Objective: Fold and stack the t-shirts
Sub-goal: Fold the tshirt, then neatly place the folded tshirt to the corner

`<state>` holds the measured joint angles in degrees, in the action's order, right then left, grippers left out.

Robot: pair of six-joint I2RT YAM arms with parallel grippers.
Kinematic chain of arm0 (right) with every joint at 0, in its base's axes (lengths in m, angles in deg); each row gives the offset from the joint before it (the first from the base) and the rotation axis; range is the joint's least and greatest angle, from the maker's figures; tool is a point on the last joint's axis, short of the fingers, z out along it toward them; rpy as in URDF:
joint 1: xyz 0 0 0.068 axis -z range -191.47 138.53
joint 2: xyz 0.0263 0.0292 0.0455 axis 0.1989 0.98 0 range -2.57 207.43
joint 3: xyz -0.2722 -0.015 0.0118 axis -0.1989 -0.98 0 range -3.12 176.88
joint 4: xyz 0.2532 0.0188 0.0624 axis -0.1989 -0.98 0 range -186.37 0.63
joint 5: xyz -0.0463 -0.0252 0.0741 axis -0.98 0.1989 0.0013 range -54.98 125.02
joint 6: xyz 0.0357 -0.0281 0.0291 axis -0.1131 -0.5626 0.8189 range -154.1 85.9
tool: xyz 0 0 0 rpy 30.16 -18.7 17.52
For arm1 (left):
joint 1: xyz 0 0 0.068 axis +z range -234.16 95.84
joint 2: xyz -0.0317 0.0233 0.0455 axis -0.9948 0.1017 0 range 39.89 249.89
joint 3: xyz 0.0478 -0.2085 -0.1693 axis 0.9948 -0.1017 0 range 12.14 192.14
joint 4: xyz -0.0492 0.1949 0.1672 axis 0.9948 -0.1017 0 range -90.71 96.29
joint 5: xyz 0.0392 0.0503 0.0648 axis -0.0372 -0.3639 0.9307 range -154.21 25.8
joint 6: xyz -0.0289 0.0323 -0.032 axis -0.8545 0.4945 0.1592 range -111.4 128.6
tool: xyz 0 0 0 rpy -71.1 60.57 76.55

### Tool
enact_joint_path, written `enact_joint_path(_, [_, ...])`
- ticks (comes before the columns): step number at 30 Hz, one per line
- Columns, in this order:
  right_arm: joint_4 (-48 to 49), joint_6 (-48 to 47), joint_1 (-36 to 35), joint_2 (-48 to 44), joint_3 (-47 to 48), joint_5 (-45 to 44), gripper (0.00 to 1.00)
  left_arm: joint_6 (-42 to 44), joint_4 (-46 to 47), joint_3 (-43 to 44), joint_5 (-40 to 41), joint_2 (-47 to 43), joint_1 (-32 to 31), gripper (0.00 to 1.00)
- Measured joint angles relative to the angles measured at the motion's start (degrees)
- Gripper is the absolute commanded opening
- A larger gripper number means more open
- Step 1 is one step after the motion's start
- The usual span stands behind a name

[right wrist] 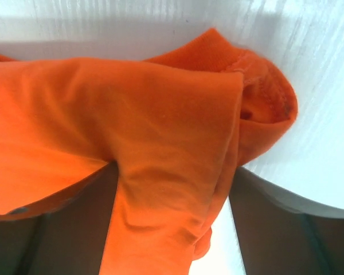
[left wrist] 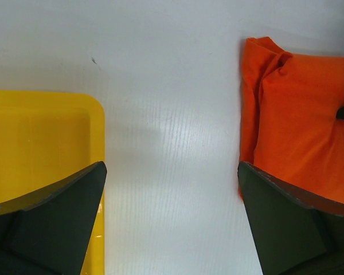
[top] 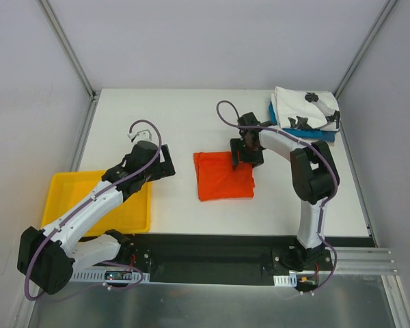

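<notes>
Three t-shirts in view, one table (top: 184, 116), one tray.

Item 1: orange-red t-shirt (top: 223, 176). Lies mid-table as a rough square, already folded down to a compact packet. Its far right corner is bunched and raised.

Item 2: white t-shirt with black marks (top: 304, 108). Folded, at the far right corner of the table, resting on top of item 3.

Item 3: teal-blue t-shirt (top: 313, 134). Only its edge shows beneath the white one; appears folded.

Item 4: right gripper (top: 242, 158). Over the far right corner of the orange-red t-shirt. In the right wrist view, a fold of the orange cloth runs down between the two fingers, but the jaws are still open around that cloth.

Item 5: left gripper (top: 169, 164). Hovers above bare table between the tray and the orange-red t-shirt, touching neither. Jaws spread wide, nothing between them.

Item 6: yellow tray (top: 58, 188). Near left of the table; no shirt in it as far as can be seen.

Progress, as judged: two shirts folded and stacked; the third folded or nearly so, but well apart from the stack. Remaining: tidy the raised corner if needed, then carry the orange-red t-shirt onto the stack.
</notes>
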<state>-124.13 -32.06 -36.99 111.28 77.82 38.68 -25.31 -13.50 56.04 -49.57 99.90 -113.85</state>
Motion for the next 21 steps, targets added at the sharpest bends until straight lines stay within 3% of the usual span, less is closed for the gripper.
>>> enact_joint_path(4, [-0.92, -0.02, -1.51, 1.09, 1.29, -1.62, 0.49, 0.02, -0.22, 0.39, 0.00, 0.37, 0.02, 0.99])
enact_joint_path(11, [0.22, 1.27, -5.81, 1.95, 2.36, -1.53, 0.03, 0.02, -0.24, 0.76, 0.09, 0.37, 0.02, 0.99])
enact_joint_path(17, [1.84, -0.42, -7.28, 1.49, 2.45, -4.85, 0.01, 0.02, -0.26, 0.76, 1.46, -0.42, 0.02, 0.99])
enact_joint_path(21, [4.04, -4.11, -7.30, -0.02, 2.45, -11.76, 0.01, 0.20, -0.26, 0.74, 3.45, -2.71, 0.02, 0.99])
